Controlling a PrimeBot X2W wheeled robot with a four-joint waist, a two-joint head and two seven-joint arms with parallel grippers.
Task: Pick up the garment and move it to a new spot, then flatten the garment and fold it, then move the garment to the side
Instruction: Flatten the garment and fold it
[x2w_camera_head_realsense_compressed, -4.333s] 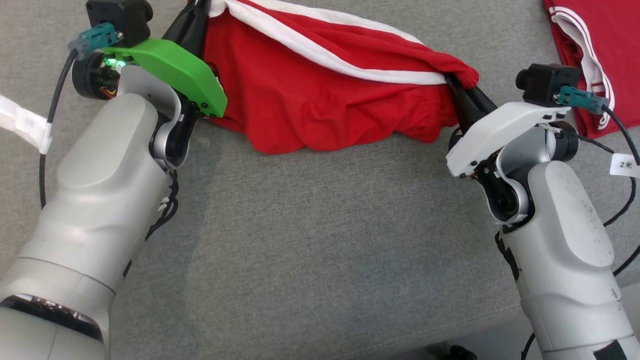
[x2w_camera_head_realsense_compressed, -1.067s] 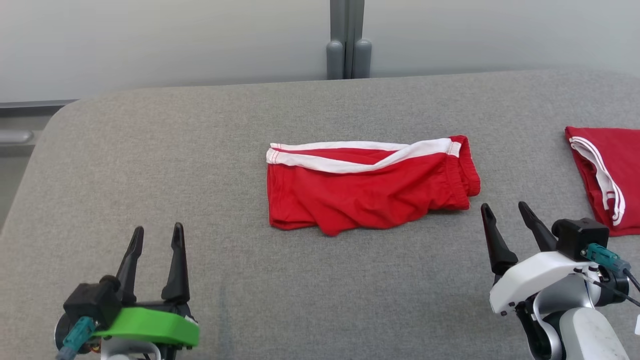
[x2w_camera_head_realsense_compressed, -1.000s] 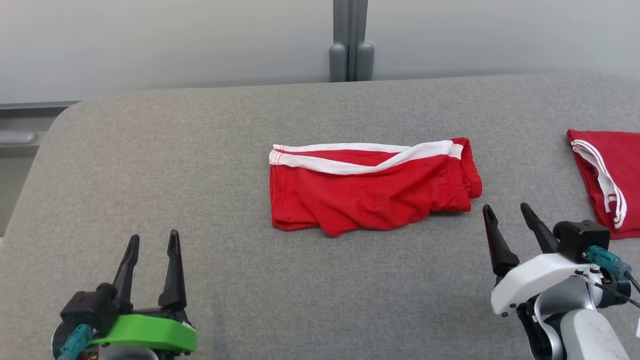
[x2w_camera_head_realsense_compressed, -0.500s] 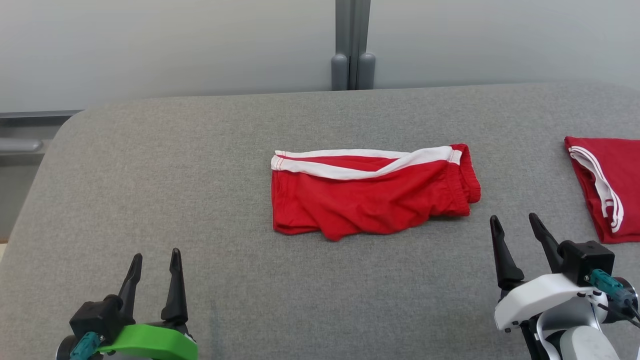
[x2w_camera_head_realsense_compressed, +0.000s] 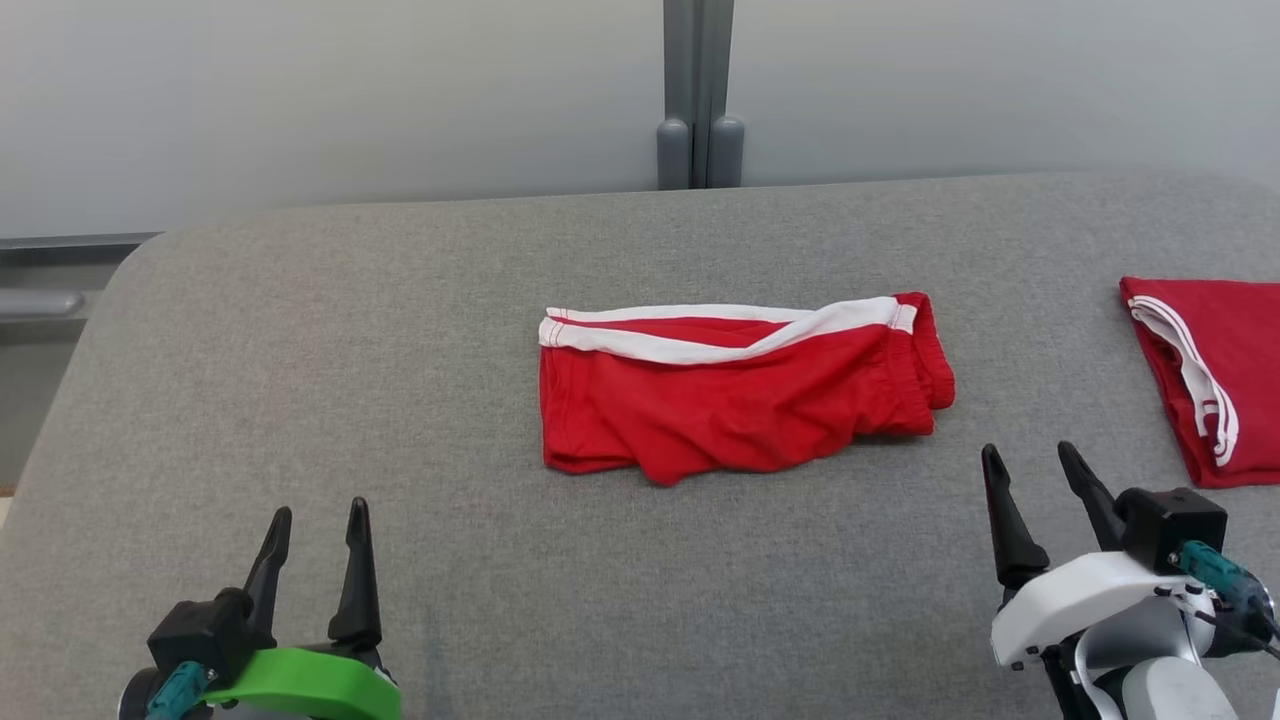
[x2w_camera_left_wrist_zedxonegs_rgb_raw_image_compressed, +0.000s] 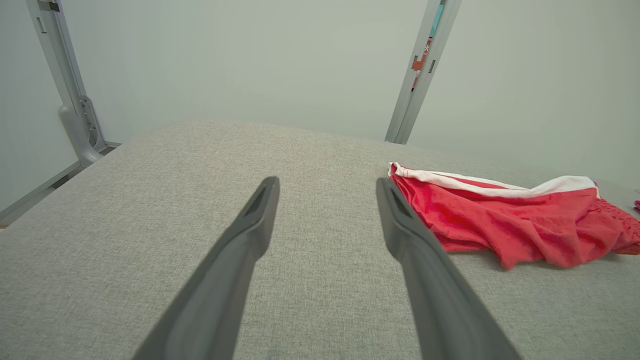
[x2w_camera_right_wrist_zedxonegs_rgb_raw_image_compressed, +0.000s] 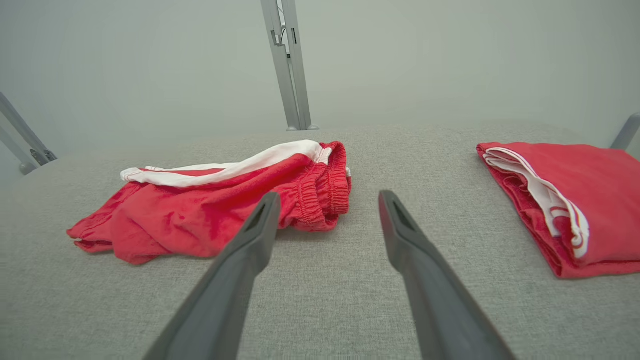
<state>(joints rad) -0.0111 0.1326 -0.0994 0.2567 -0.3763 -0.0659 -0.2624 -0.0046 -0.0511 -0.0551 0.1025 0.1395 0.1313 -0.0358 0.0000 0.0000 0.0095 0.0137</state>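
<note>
The garment, red shorts with a white stripe, lies folded in a rough rectangle at the middle of the grey padded surface. It also shows in the left wrist view and the right wrist view. My left gripper hovers open at the lower left, well clear of the shorts. At the lower right my right gripper stands open just below the garment's elastic end, with nothing between its fingers.
A second folded red garment with white stripes lies at the surface's right edge, also in the right wrist view. A grey wall and a vertical metal post stand behind the surface's far edge.
A few seconds ago both grippers gripped the shorts' ends close up; now they are open and drawn back, the shorts lying folded. In the last second the camera shifted slightly.
</note>
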